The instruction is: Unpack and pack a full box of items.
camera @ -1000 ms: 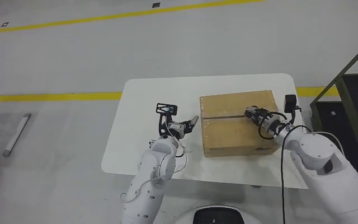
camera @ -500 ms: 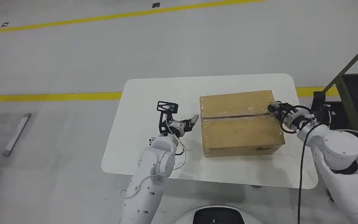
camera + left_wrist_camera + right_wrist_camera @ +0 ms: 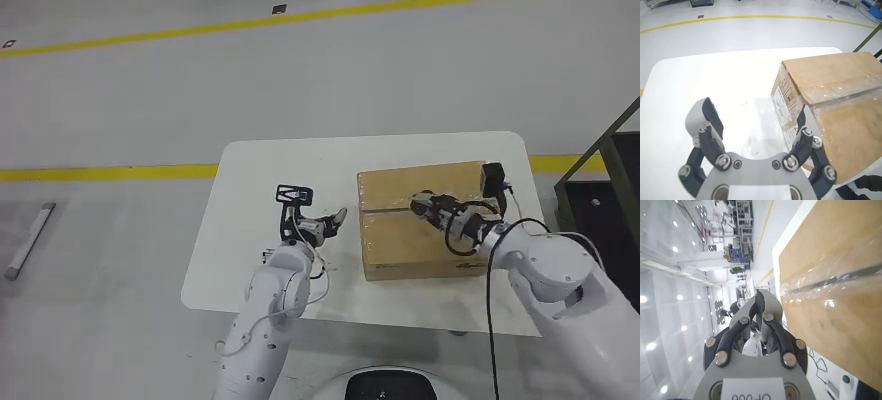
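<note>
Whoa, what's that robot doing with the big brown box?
It looks set to open the cardboard box on the white table. The box is closed, with clear tape along its top seam. The right claw is shut, over the lid by that seam. The left claw is open above the table, just beside the box. Nothing is unpacked yet.

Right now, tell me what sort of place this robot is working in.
Most likely a factory hall or robot test floor: a wide grey floor with yellow lane lines, rows of ceiling lights, and racks of equipment far behind the white table with its taped cardboard box.
</note>
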{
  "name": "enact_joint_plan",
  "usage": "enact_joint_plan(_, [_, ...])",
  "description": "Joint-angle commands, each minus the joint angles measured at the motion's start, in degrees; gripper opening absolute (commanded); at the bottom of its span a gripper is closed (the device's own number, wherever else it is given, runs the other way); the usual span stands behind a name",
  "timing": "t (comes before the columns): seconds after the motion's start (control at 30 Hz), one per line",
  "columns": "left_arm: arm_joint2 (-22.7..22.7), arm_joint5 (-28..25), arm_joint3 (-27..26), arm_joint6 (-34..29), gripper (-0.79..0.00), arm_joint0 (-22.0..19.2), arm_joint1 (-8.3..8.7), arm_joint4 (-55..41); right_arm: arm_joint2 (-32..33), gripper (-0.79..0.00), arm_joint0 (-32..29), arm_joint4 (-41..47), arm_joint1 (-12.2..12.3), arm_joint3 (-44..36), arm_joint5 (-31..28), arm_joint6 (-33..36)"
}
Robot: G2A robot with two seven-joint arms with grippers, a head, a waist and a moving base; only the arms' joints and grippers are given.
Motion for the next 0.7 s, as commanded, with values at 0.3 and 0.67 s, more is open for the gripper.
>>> enact_joint_plan(0.3, [-1.1,2.3,-0.7,0.0,0.000,0.9,0.12,1.1,-8.1,-0.785,7.0,-1.6,-2.0,10.7,-0.6,-4.5])
enact_joint_plan(0.67, [-1.4,1.5,0.7,0.0,0.000,-1.1,0.10,1.5,-0.8,-0.785,3.0,-2.2,-0.8,9.9,1.4,-3.0])
